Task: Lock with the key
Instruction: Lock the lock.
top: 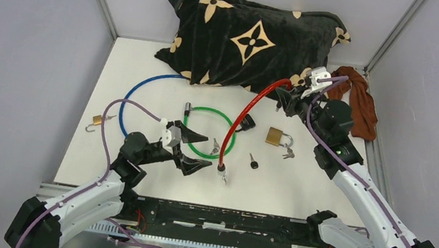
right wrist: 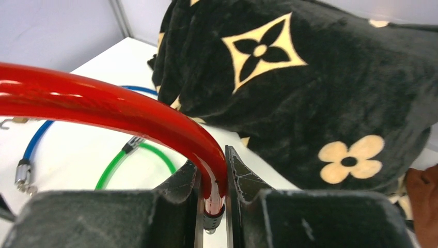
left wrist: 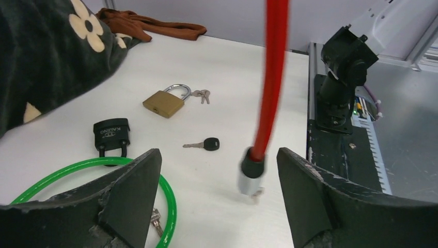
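Top external, cable: red plastic-coated cable lock (top: pixel 252 106) arcs up off white table (top: pixel 299 187); upper end in right gripper (top: pixel 287 96), metal-tipped lower end hangs well above the tabletop by left gripper (top: pixel 208 152)
Right gripper: clamped on the red cable just above its end; right wrist view shows both fingers tight against it
Left gripper: jaws spread wide, holding nothing; left wrist view has the cable's lower end between the fingers, touching neither
Key: small black-headed key (top: pixel 253 163) flat on table, just right of the cable's lower end, untouched
Lock body: black rectangular lock body (top: pixel 247 123) on table, beside green cable loop (top: pixel 206 110)
Nearby: brass padlock (top: pixel 275 136) with keys, right of the black-headed key
Left side: blue cable (top: pixel 145 82), small brass padlock (top: pixel 99 121)
Back: black floral cushion (top: pixel 248 37), brown cloth (top: pixel 359 101) to its right
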Robot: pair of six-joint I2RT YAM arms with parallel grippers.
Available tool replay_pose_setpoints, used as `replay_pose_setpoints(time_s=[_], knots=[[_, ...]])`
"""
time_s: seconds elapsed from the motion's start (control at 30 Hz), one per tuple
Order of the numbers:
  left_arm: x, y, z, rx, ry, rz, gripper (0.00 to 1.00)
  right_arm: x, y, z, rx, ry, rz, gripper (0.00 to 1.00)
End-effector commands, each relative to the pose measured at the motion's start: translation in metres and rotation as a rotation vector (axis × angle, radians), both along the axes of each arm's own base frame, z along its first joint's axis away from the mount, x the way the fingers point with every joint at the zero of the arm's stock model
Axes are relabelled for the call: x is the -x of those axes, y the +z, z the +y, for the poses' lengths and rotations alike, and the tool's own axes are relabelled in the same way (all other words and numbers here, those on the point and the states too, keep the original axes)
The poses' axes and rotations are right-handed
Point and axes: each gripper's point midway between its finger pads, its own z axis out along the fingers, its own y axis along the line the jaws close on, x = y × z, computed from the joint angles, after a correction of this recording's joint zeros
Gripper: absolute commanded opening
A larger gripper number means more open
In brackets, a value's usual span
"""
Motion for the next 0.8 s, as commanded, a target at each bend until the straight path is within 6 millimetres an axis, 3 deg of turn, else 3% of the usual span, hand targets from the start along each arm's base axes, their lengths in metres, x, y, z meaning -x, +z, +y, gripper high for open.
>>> replay_pose_setpoints(time_s=[0.0, 0.07, 0.17, 0.23, 0.47, 0.6, 0.77], knots=[[0.009, -0.008, 0.000, -0.062, -0.055, -0.088, 0.93, -0.009, 0.051, -0.018, -0.064, -0.116, -0.095, 0.00], [0.001, 0.001, 0.000, -0.021, -0.012, -0.086, 0.97, -0.010, 0.051, -0.017, -0.067, -0.126, -0.095, 0.00], [-0.034, 0.019, 0.005, 0.087, 0.187, 0.021, 0.90, -0.013, 0.052, -0.018, -0.068, -0.142, -0.095, 0.00], [-0.047, 0.024, 0.005, 0.113, 0.242, 0.060, 0.85, -0.016, 0.053, -0.020, -0.066, -0.159, -0.098, 0.00], [-0.055, 0.026, -0.015, 0.120, 0.255, 0.056, 0.71, -0.018, 0.059, -0.012, -0.087, -0.126, -0.106, 0.00], [-0.077, 0.027, -0.010, 0.142, 0.372, 0.094, 0.62, -0.015, 0.062, -0.006, -0.094, -0.095, -0.114, 0.00], [-0.076, 0.015, -0.016, 0.121, 0.354, 0.110, 0.57, -0.012, 0.067, -0.002, -0.106, -0.070, -0.123, 0.00]])
